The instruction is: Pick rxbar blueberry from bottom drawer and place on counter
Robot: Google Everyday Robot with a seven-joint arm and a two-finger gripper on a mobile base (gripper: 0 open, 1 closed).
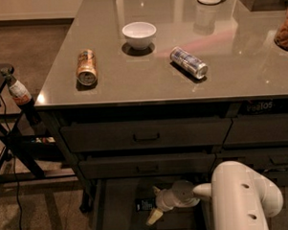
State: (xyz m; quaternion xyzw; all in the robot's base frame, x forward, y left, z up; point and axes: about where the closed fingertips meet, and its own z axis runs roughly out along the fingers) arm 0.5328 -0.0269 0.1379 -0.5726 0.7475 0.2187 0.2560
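The bottom drawer (120,218) is pulled open below two shut drawers. The rxbar blueberry (144,204), a small dark wrapper with white print, lies flat on the drawer floor. My gripper (155,203) is down inside the drawer, just to the right of the bar. It is open, with one pale finger (156,189) behind the bar's end and the other (153,216) in front of it. The bar rests on the floor and is not lifted. The counter (133,84) is the glossy grey-brown top above.
On the counter are a white bowl (139,34), a brown can (86,67) on its side and a silver-blue can (188,62) on its side. My white arm link (243,199) fills the lower right. A dark stand with a bottle (18,91) is at the left.
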